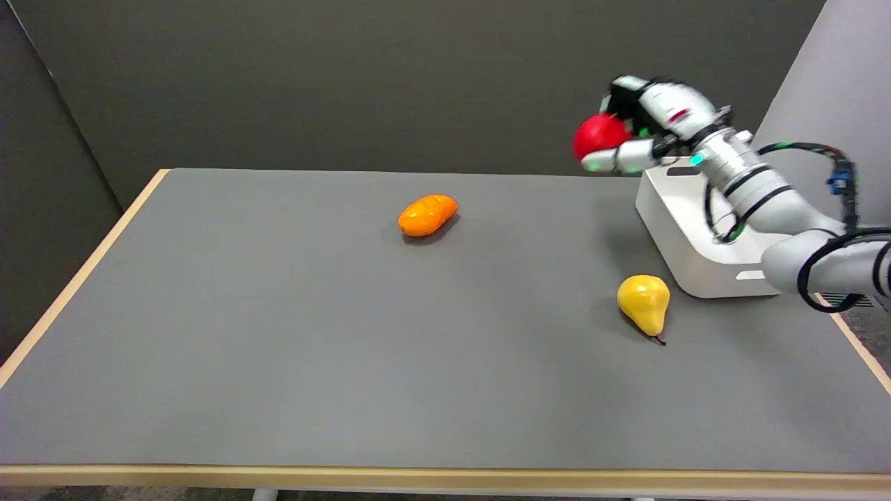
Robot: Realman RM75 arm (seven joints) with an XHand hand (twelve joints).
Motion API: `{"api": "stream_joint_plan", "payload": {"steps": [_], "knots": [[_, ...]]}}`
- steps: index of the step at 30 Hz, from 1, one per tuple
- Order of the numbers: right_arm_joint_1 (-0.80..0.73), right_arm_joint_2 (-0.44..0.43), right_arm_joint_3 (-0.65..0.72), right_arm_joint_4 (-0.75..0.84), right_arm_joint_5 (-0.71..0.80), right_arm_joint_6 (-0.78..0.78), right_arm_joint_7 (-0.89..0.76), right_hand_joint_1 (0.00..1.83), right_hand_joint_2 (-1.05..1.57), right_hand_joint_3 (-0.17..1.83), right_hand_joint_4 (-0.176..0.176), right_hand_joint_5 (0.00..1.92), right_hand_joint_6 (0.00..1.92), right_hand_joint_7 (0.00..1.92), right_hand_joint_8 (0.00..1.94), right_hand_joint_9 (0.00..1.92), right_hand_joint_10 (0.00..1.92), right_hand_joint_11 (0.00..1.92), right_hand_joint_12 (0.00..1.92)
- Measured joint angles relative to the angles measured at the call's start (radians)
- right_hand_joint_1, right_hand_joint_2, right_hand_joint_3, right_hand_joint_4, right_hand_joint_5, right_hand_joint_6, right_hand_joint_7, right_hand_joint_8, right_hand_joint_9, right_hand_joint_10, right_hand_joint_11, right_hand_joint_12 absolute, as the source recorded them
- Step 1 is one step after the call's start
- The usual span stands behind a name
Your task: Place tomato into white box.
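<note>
A round red tomato [597,135] hangs in the air at the upper right, gripped by my right hand [637,129]. Fingers wrap over its top and under its bottom. The hand is raised well above the table, just left of and above the far end of the white box [679,240]. The box stands at the table's right side; my forearm crosses over it and hides much of its opening.
An orange fruit [427,213] lies on the grey table [278,334] near the middle back. A yellow pear [645,303] lies close to the box's near left corner. The table's wooden edge runs along the left, front and right.
</note>
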Motion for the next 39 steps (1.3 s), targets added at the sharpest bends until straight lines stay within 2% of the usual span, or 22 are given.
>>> {"api": "stream_joint_plan", "payload": {"steps": [14, 32, 33, 34, 35, 37, 39], "knots": [[-0.079, 0.094, 0.052, 0.080, 0.302, 0.080, -0.152, 1.15, 0.98, 0.63, -0.038, 0.61, 1.65, 0.83, 1.47, 0.85, 1.54, 0.86, 1.87], [-0.210, 0.142, 0.064, 0.077, 0.434, 0.028, -0.252, 1.14, 0.98, 0.64, -0.032, 0.60, 1.66, 0.82, 1.49, 0.84, 1.55, 0.85, 1.86], [-0.214, 0.143, 0.064, 0.073, 0.437, 0.026, -0.255, 1.09, 0.92, 0.72, 0.024, 0.54, 1.56, 0.77, 1.37, 0.80, 1.48, 0.78, 1.84], [-0.217, 0.144, 0.064, 0.069, 0.440, 0.024, -0.257, 0.98, 0.81, 0.88, 0.134, 0.40, 1.34, 0.68, 1.14, 0.72, 1.33, 0.65, 1.79], [-0.219, 0.145, 0.064, 0.066, 0.441, 0.023, -0.258, 0.93, 0.78, 0.92, 0.157, 0.35, 1.21, 0.63, 0.98, 0.66, 1.26, 0.56, 1.76], [-0.225, 0.146, 0.064, 0.058, 0.446, 0.021, -0.263, 0.84, 0.77, 0.93, 0.138, 0.30, 0.94, 0.51, 0.68, 0.53, 1.09, 0.42, 1.64], [-0.229, 0.147, 0.064, 0.051, 0.451, 0.018, -0.266, 0.65, 0.72, 0.94, 0.124, 0.25, 0.52, 0.33, 0.36, 0.33, 0.75, 0.31, 1.35]]}}
